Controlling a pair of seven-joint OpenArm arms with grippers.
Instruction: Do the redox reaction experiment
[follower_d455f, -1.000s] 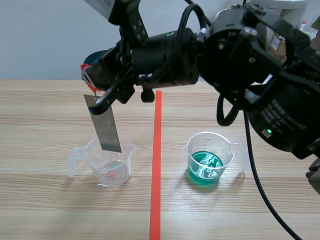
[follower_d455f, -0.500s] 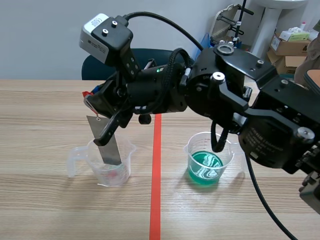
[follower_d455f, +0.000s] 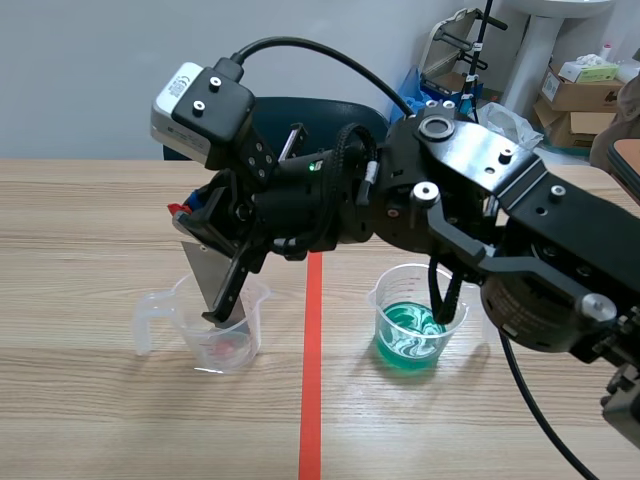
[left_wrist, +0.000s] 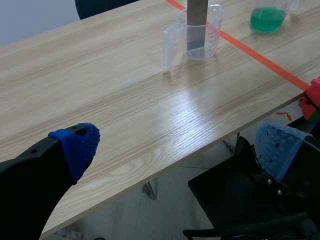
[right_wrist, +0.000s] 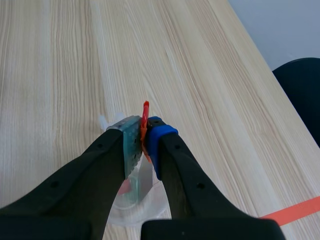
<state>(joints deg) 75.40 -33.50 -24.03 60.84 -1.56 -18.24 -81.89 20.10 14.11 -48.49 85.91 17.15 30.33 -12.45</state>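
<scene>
Filling most of the scene is a pale wood-grain table, its boards running side to side, with an orange-red tape line down the middle. Behind it stands a plain grey-blue wall. A dark blue chair is pushed up to the far edge. Cardboard boxes are stacked in the far right corner of the room.

The black right arm comes in from the right and lies across the tape line. The right gripper is clenched on a red tag from which a grey metal strip hangs, and a bit of the tag sticks out between the pads. The strip is tilted, and its lower end sits inside a clear cup left of the tape. That cup has a handle on its left side and a reddish tint at the bottom. Right of the tape, well apart, stands a second clear cup of green liquid, partly behind the arm.

The left gripper hangs off the near edge of the table, over the floor, its blue-padded fingers spread wide and grasping nothing. From there both cups appear far ahead across the bare wood.
</scene>
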